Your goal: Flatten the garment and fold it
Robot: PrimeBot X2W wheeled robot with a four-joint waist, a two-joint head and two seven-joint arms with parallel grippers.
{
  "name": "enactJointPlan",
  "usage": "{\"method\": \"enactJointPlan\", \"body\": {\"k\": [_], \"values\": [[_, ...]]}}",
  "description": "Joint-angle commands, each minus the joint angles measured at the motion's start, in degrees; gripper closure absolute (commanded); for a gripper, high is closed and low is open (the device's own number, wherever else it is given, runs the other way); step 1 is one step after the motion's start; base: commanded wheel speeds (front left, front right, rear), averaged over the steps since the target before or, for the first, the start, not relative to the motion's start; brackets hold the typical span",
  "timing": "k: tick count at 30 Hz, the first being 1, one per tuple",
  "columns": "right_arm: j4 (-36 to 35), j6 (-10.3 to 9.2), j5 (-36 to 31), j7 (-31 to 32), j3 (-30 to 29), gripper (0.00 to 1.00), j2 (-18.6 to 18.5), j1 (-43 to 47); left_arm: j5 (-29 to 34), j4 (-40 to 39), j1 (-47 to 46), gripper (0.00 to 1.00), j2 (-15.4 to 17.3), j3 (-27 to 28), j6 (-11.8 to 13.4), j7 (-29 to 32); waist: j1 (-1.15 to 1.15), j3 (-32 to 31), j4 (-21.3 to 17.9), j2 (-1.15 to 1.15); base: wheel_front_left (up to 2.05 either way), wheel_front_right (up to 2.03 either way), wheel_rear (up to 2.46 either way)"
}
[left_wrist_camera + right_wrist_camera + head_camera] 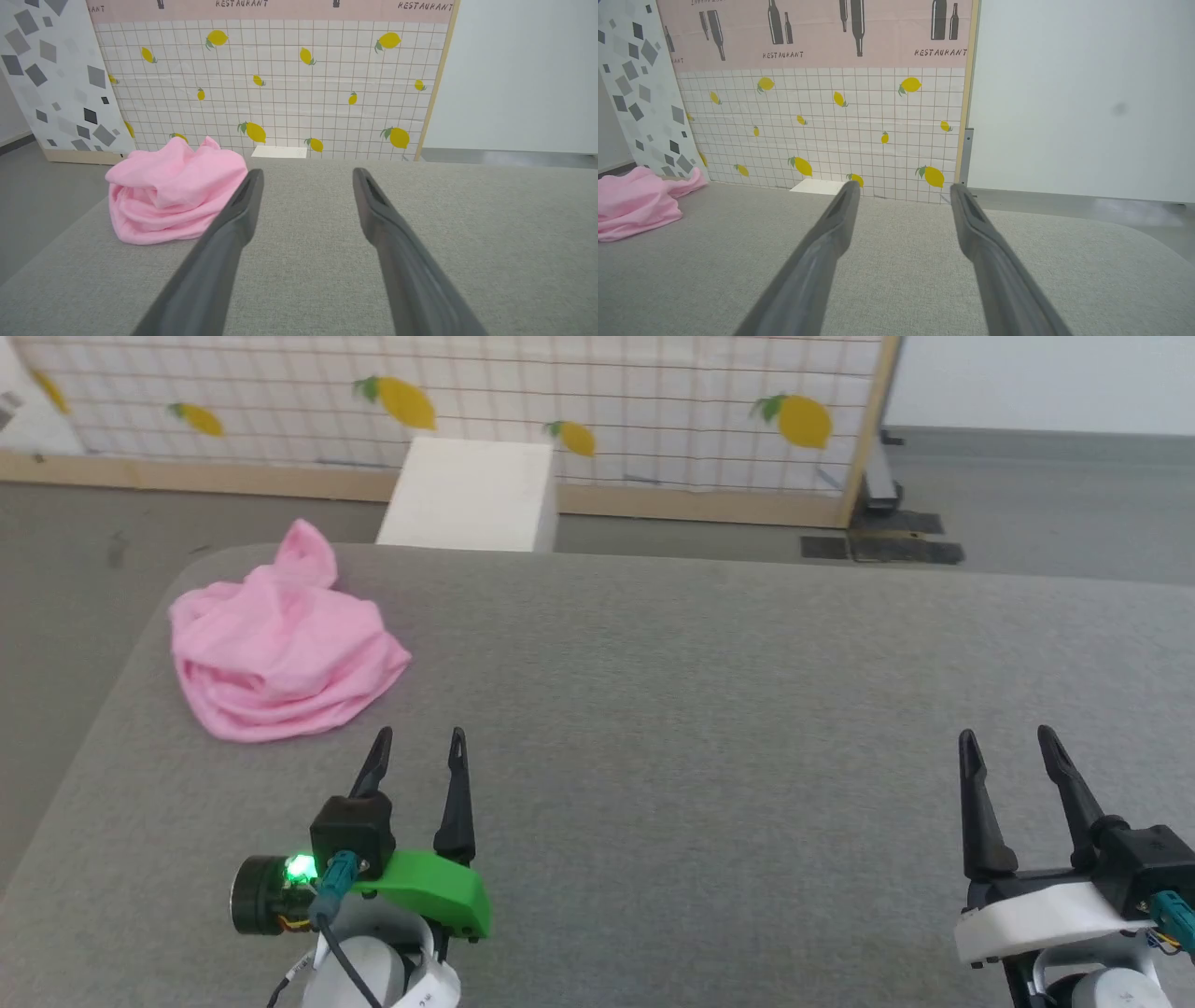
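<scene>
The light-pink garment (280, 644) lies crumpled in a heap near the far left corner of the grey table (709, 709); it also appears as the pink garment (173, 191) and garment (637, 203) in the wrist views. No tag is visible. My left gripper (418, 739) stands open just in front and to the right of the heap, apart from it, holding nothing. Far off at the right, my right gripper (1006, 739) is open and holds nothing.
A white box (471, 495) stands on the floor behind the table's far edge. A lemon-patterned partition (560, 401) runs along the back. The table's rounded left edge (103, 709) passes close to the garment.
</scene>
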Motion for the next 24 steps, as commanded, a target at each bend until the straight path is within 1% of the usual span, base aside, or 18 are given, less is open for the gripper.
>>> {"method": "enactJointPlan", "body": {"k": [1, 9, 13, 19, 24], "values": [[0.1, -0.08, -0.4, -0.7, -0.1, 0.0, 0.2, 0.1, -0.7, 0.5, -0.9, 0.0, 0.0, -0.1, 0.3, -0.7, 0.0, -0.2, 4.9, -0.01, 0.0, 0.0, 0.0], [0.2, -0.09, -0.3, -1.0, 0.7, 0.0, 0.2, 0.5, -0.5, 1.1, -0.5, 0.0, 0.7, 0.2, 0.7, -1.0, 0.0, -0.4, 16.7, -0.01, 0.0, 0.0, 0.0], [0.1, -0.09, -0.4, -1.0, 1.2, 0.0, 0.2, 0.7, -0.5, 0.9, -0.1, 0.0, 1.0, 0.6, 0.9, -1.0, 0.0, -0.4, 21.9, -0.01, 0.0, 0.0, 0.0], [0.5, -0.09, -0.9, -1.0, 2.1, 0.0, 0.2, 0.7, -0.6, 0.8, 0.2, 0.0, 1.3, 1.1, 1.2, -1.0, 0.0, -0.6, 28.2, -0.01, 0.0, 0.0, 0.0], [1.2, -0.09, -1.2, -1.0, 2.9, 0.0, 0.2, 0.8, -0.7, 0.6, 0.5, 0.0, 1.4, 1.4, 1.4, -1.0, 0.0, -0.7, 32.0, -0.01, 0.0, 0.0, 0.0]]}}
